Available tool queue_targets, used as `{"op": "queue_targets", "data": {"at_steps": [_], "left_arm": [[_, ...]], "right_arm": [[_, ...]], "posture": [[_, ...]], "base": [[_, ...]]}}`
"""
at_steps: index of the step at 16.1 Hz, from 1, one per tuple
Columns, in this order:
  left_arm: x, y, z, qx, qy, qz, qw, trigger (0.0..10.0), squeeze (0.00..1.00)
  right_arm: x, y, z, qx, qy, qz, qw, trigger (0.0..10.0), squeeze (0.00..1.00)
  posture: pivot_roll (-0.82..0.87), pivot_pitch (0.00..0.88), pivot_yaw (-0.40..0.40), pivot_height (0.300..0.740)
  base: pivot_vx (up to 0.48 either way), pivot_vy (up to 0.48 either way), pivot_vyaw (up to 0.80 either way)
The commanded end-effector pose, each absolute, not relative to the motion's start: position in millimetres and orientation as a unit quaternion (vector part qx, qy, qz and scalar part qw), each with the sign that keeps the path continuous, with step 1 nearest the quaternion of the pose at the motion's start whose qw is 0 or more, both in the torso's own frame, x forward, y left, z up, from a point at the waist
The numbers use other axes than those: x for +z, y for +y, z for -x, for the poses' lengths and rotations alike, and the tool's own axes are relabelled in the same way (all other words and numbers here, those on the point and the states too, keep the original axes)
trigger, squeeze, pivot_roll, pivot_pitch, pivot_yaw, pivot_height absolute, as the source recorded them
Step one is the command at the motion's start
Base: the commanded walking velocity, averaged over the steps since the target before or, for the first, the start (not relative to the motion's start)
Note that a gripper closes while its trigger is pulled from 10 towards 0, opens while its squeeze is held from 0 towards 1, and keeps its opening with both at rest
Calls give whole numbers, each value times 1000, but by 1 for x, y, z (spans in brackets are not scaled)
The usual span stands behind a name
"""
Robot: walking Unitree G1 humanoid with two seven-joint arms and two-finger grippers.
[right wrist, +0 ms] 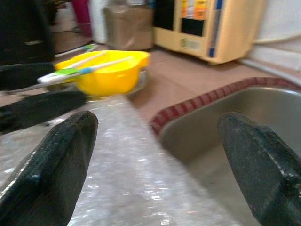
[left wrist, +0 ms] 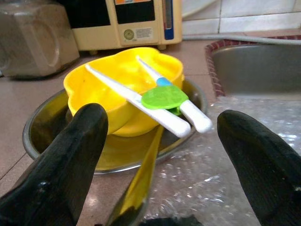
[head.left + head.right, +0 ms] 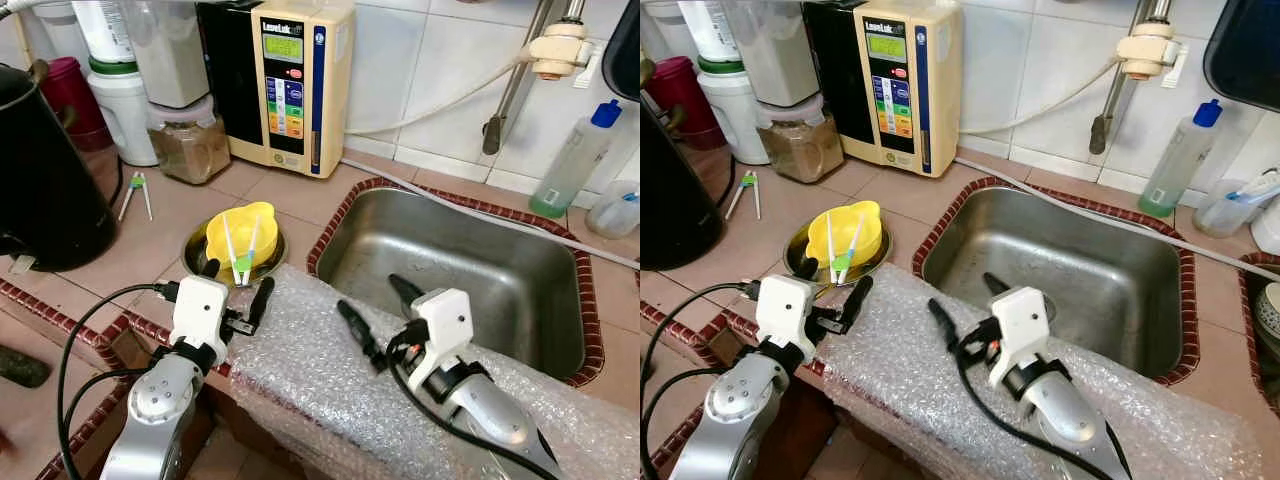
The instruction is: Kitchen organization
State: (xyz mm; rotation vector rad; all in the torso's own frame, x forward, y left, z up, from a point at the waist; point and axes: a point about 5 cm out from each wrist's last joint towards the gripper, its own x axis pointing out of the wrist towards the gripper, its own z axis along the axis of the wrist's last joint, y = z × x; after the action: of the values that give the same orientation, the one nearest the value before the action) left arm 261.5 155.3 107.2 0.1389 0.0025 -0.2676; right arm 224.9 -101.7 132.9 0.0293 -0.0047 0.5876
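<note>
A yellow bowl [image 3: 240, 230] sits in a shallow steel plate [image 3: 195, 252] on the tiled counter, left of the sink [image 3: 450, 260]. White training chopsticks [image 3: 240, 258] with a green clip lie across the bowl's rim. My left gripper [image 3: 238, 280] is open just in front of the bowl, a finger to each side of the chopsticks [image 2: 162, 101] in the left wrist view, touching nothing. My right gripper [image 3: 372, 298] is open and empty over the bubble wrap [image 3: 300, 360] at the sink's front edge. From the right wrist the bowl [image 1: 110, 70] shows off to one side.
A black kettle [image 3: 40, 170] stands at far left. Along the back wall are a jar of brown powder [image 3: 190, 145], a cream water machine [image 3: 290, 80], a tap pipe [image 3: 515, 85] and a green bottle [image 3: 570, 160]. Another pair of chopsticks [image 3: 135, 190] lies on the counter.
</note>
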Motion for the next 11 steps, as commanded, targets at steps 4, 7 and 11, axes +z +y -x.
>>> {"op": "queue_targets", "data": {"at_steps": [4,7,11], "left_arm": [[113,158,-279,-117,-19,-70,990,10000,0],[114,156,-283,-120,-25,-68,990,8941,0],[114,154,-290,-112,-28,-59,992,0,0]], "right_arm": [[135,-100,-221,304,1,-20,952,10000,0],[135,-101,-221,305,2,-17,952,10000,0],[134,-101,-221,309,8,-14,951,10000,0]], "posture": [[10,14,-5,740],[6,10,-5,740],[5,9,-6,740]], "base": [[0,0,0],[0,0,0],[0,0,0]]}}
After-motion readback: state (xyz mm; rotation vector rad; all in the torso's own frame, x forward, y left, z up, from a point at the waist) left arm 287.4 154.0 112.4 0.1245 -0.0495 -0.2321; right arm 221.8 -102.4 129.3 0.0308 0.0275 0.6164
